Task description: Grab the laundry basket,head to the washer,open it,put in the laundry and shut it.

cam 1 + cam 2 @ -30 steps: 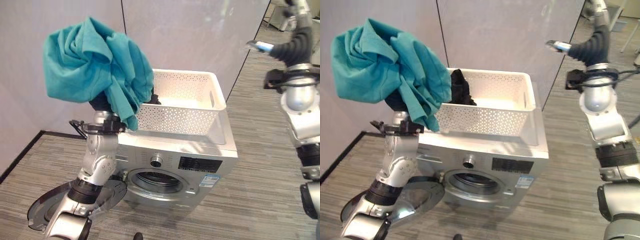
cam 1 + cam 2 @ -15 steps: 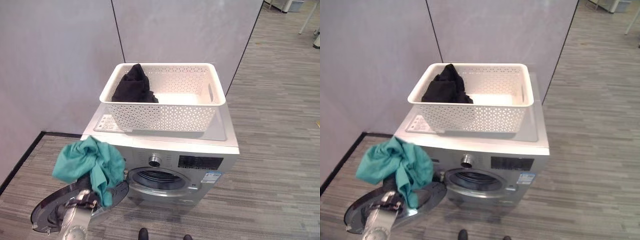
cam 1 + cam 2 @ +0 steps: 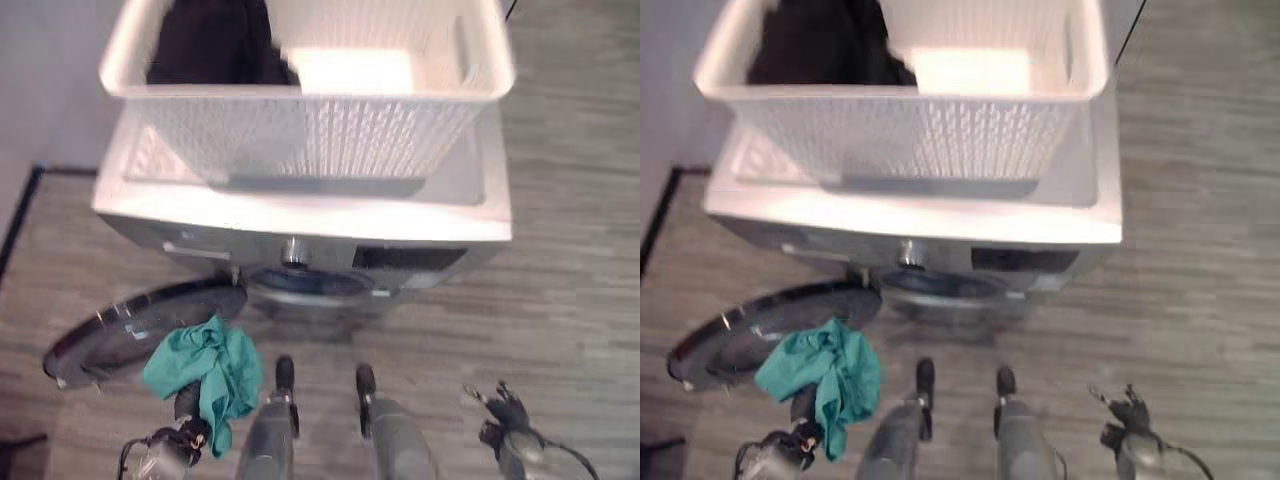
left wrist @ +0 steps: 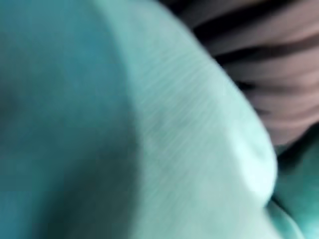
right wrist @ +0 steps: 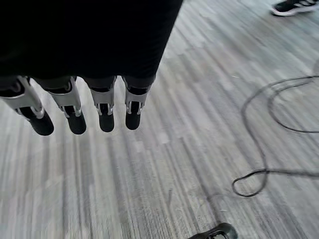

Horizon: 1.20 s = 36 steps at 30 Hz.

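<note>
Laundry, item one: teal cloth (image 3: pixel 205 365), bunched, draped over the left hand (image 3: pixel 189 403) low in the head views, in front of the washer and just beside the open door. Cloth covers the hand; whether its fingers are curled round the cloth cannot be told. In the left wrist view the teal cloth (image 4: pixel 124 129) lies right against the camera.

Right hand (image 3: pixel 502 418): low, to the right of the washer, above the striped wood-look floor (image 3: pixel 570 300). Its own wrist view shows the fingers (image 5: pixel 105 112) straight, in a row, pointing down at the floor, holding nothing and touching nothing. A person's dark shoe (image 5: pixel 294 6) shows at the far edge of that view.

Washer door (image 3: pixel 140 328): round, dark glass with a metal rim, swung fully open to the left and lying low near the floor.

Washer (image 3: pixel 300 215): silver front-loader, drum opening (image 3: pixel 305 283) uncovered, a knob (image 3: pixel 292 250) above it and a dark control panel (image 3: pixel 405 258) to the knob's right.

Laundry basket (image 3: pixel 320 120): white, perforated walls, standing on the washer's top, well apart from both hands.

Laundry, item two: black garment (image 3: pixel 215 45), lying inside the basket at its left end; the basket's right part shows bare white bottom.
</note>
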Available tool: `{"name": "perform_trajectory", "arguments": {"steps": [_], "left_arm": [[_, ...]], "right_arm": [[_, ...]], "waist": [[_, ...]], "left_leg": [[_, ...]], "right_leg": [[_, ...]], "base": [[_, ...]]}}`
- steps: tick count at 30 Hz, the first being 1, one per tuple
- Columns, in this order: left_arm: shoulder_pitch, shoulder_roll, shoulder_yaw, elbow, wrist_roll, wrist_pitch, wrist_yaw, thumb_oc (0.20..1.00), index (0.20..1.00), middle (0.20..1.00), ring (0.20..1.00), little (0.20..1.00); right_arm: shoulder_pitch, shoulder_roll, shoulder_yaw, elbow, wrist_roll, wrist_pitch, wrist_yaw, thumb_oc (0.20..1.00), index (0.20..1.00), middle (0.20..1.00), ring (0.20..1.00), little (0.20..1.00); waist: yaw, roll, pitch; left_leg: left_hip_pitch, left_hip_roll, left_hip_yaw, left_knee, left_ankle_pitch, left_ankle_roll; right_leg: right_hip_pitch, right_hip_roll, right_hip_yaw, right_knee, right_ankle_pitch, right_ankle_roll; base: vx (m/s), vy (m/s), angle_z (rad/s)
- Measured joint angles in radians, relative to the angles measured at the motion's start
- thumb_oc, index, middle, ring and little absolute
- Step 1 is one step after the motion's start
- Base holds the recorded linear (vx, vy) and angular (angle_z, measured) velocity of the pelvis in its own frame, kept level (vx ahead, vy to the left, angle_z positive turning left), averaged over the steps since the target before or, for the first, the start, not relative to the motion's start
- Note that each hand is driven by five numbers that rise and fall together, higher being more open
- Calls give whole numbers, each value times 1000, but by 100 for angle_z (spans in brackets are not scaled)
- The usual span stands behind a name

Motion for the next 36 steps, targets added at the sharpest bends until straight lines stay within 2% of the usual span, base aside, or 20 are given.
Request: {"name": "perform_trajectory", "arguments": {"steps": [1, 3, 4, 5, 6, 7, 9, 10, 11, 12, 14, 15, 17, 18, 20, 25, 28, 31, 32, 36], "left_arm": [[-89, -8, -69, 53, 34, 2, 2, 200, 200, 200, 200, 200], [-128, -36, -97, 88, 55, 0, 13, 200, 200, 200, 200, 200], [-149, -45, -111, 89, 67, 0, 23, 200, 200, 200, 200, 200], [-168, -49, -137, 87, 70, -1, 27, 200, 200, 200, 200, 200], [-171, -69, -134, 84, 74, 0, 28, 200, 200, 200, 200, 200], [-213, -92, -134, 88, 74, -9, 37, 200, 200, 200, 200, 200], [-249, -91, -141, 86, 74, -18, 46, 200, 200, 200, 200, 200], [-269, -92, -142, 87, 74, -22, 59, 200, 200, 200, 200, 200], [-290, -105, -144, 110, 74, -32, 73, 200, 200, 200, 200, 200], [-316, -110, -143, 133, 74, -32, 84, 200, 200, 200, 200, 200], [-376, -123, -143, 180, 75, -44, 112, 200, 200, 200, 200, 200], [-419, -133, -138, 215, 75, -52, 127, 200, 200, 200, 200, 200], [-483, -146, -134, 269, 74, -56, 161, 200, 200, 200, 200, 200], [-523, -154, -133, 305, 74, -62, 189, 200, 200, 200, 200, 200], [-556, -163, -133, 323, 74, -78, 212, 200, 200, 200, 200, 200], [-813, -198, -89, 439, 63, -117, 300, 200, 200, 200, 200, 200], [-946, -179, -2, 516, 47, -149, 338, 200, 200, 200, 200, 200], [-984, -176, 57, 550, 7, -169, 358, 200, 200, 200, 200, 200], [-1017, -172, 96, 575, -29, -189, 387, 200, 200, 200, 200, 200], [-1054, -147, 125, 588, -89, -234, 432, 200, 200, 200, 200, 200]], "right_arm": [[-37, -1, -8, -36, 0, -3, -1, 1000, 1000, 1000, 1000, 1000], [-53, -1, 7, -35, -5, -4, 0, 1000, 1000, 1000, 1000, 1000], [-54, -4, 21, -21, -17, -8, -2, 1000, 1000, 1000, 1000, 1000], [-53, -17, 39, 1, -36, -9, -2, 1000, 1000, 1000, 1000, 1000], [-52, -24, 40, 17, -42, -1, -4, 1000, 1000, 1000, 1000, 1000], [-30, -25, 39, 50, -50, 0, -8, 1000, 1000, 1000, 1000, 1000], [-14, -24, 38, 82, -53, 1, -12, 1000, 1000, 1000, 1000, 1000], [-19, -28, 37, 90, -53, -2, -15, 1000, 1000, 1000, 1000, 1000], [-25, -40, 37, 90, -53, -5, -23, 1000, 1000, 1000, 1000, 1000], [-24, -42, 37, 74, -52, -5, -26, 1000, 1000, 1000, 1000, 1000], [-4, -37, 37, 65, -47, -5, -29, 1000, 1000, 1000, 1000, 1000], [-4, -32, 37, 69, -46, -5, -30, 1000, 1000, 1000, 1000, 1000], [-17, -33, 41, 59, -36, -17, -31, 1000, 1000, 1000, 1000, 1000], [-19, -31, 49, 49, -28, -31, -33, 1000, 1000, 1000, 1000, 1000], [-22, -33, 64, 52, -20, -37, -40, 1000, 1000, 1000, 1000, 1000], [-34, -18, 139, 54, 1, -42, -49, 1000, 1000, 1000, 1000, 1000], [-44, 7, 158, 53, 23, -49, -47, 1000, 1000, 1000, 1000, 1000], [-44, 10, 196, 53, 39, -51, -44, 1000, 1000, 1000, 1000, 1000], [-44, 12, 207, 59, 39, -52, -43, 1000, 1000, 1000, 1000, 1000], [-43, 15, 230, 65, 40, -64, -43, 1000, 1000, 1000, 1000, 1000]], "waist": [[7, 16, 70], [-4, 22, 82], [-10, 17, 87], [-11, 22, 91], [-23, 36, 93], [-36, 27, 98], [-41, 17, 100], [-42, 14, 100], [-44, 12, 100], [-59, 8, 102], [-73, 0, 101], [-78, -6, 104], [-83, -11, 106], [-90, -17, 106], [-98, -17, 105], [-146, -30, 105], [-178, -54, 102], [-181, -77, 99], [-189, -99, 95], [-192, -146, 76]], "left_leg": [[-67, -7, 2, 60, -8, 0], [-111, -11, -5, 85, -33, -5], [-147, -18, -5, 146, -62, 21], [-180, -19, -7, 277, -108, 76], [-171, -10, -11, 289, -161, 44], [-191, -6, -7, 273, -158, 31], [-228, -5, -8, 296, -157, 30], [-260, -9, -11, 340, -164, 41], [-270, -5, -10, 409, -213, 63], [-287, 1, -11, 395, -221, 38], [-325, 10, -5, 406, -220, 37], [-340, 11, -8, 410, -215, 28], [-359, 14, -13, 401, -212, 32], [-357, 28, -21, 392, -213, 29], [-353, 27, -32, 366, -212, 30], [-352, 46, -34, 363, -210, 19], [-349, 62, -31, 379, -234, 6], [-348, 72, -34, 379, -239, 13], [-358, 83, -37, 380, -241, 12], [-393, 103, -42, 415, -258, 11]], "right_leg": [[-76, -8, 5, 95, -25, -9], [-118, -18, 5, 111, -24, -12], [-139, -25, -1, 120, -18, -21], [-160, -33, -9, 146, -17, -24], [-168, -19, -16, 158, -19, -20], [-193, -12, -13, 190, -34, -24], [-230, -22, -15, 201, -40, -28], [-256, -21, -21, 203, -40, -28], [-292, -13, -26, 214, -39, -26], [-309, -11, -28, 215, -32, -13], [-340, -6, -25, 254, -50, -35], [-358, -8, -30, 253, -38, -31], [-379, 1, -43, 232, -36, -29], [-379, 8, -50, 216, -30, -22], [-375, 11, -56, 188, -21, -7], [-375, 34, -61, 160, 14, -25], [-375, 61, -52, 157, 20, -50], [-371, 74, -50, 144, 27, -61], [-371, 86, -54, 127, 30, -65], [-387, 105, -63, 117, 36, -74]], "base": [[-125, -33, 25], [-83, -34, 18], [-42, -11, 9], [0, 0, 0], [-58, -21, 16], [-49, -28, 29], [-35, -24, 32], [-40, -14, -18], [-13, -14, -29], [-11, -10, -28], [6, -4, 13], [11, 0, 9], [24, 8, -22], [105, 11, -34], [103, 23, -23], [63, 12, -16], [61, -2, -26], [41, -8, -15], [40, 10, -10], [26, 24, -9]]}}
